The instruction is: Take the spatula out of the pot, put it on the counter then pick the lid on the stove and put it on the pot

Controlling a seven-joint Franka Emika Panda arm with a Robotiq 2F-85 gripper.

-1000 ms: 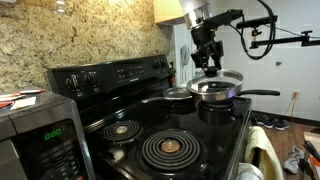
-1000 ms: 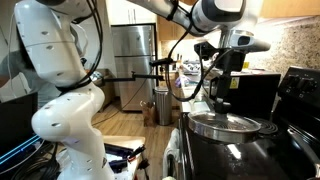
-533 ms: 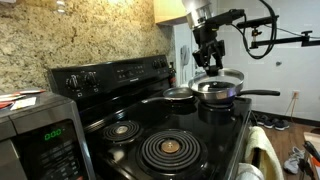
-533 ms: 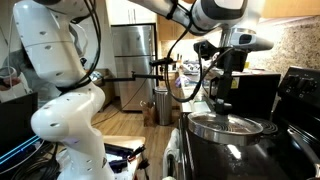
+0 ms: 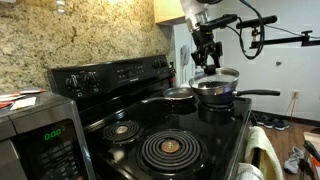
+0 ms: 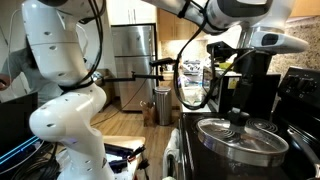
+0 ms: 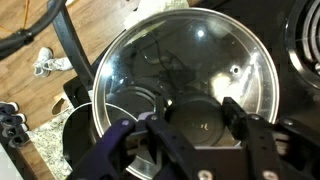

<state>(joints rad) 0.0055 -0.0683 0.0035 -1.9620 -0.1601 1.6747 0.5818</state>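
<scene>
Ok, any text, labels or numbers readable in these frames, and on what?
Only the microwave's digits can be read outright.
microwave display: green lit digits, reading 0:00.
stove back panel: pale markings by the knobs, too small to read.
lid: no lettering visible in the wrist view.

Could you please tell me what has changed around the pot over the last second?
The gripper has moved slightly sideways; its jaws are still closed on the lid's knob. The lid is held up off the pot. The stove and the frying pan stayed where they were.
</scene>
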